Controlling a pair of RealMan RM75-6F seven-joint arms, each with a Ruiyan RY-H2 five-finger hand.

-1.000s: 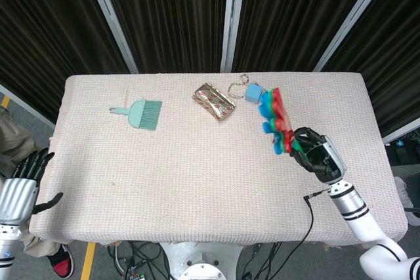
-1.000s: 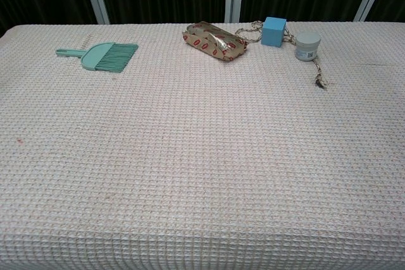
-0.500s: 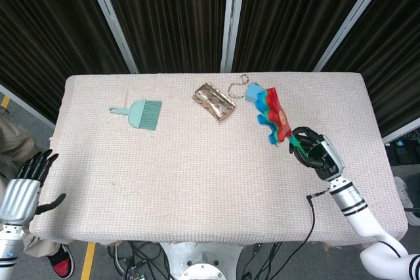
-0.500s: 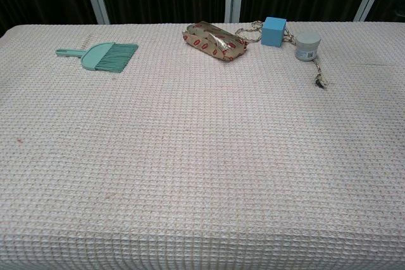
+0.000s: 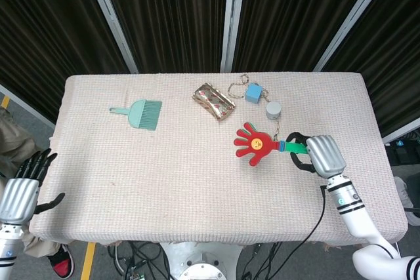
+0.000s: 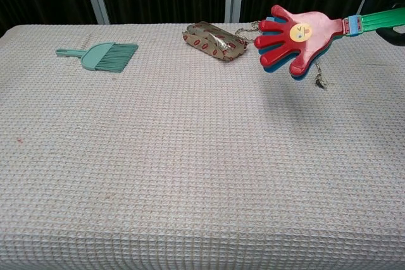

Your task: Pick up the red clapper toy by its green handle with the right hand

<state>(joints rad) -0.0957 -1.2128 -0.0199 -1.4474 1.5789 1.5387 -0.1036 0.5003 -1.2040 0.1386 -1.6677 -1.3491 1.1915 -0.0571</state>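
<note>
The red clapper toy (image 5: 254,143) is shaped like a hand with a yellow face sticker, and it hangs above the table. My right hand (image 5: 319,155) grips its green handle (image 5: 294,148) at the right side of the table. In the chest view the clapper toy (image 6: 296,38) floats at the upper right, its green handle (image 6: 380,18) running off to the right edge, where a dark bit of the right hand (image 6: 393,32) shows. My left hand (image 5: 25,185) hangs open off the table's left edge, holding nothing.
A teal hand brush (image 5: 141,113) lies at the back left. A patterned pouch (image 5: 213,101), a blue cube (image 5: 253,92), a small grey jar (image 5: 273,109) and a chain (image 5: 235,87) sit at the back middle. The cloth-covered table (image 5: 164,175) spans the view.
My right hand has turned and lowered the clapper: it went from tilted up edge-on to flat and pointing left, and it now shows in the chest view. The left hand barely moved.
</note>
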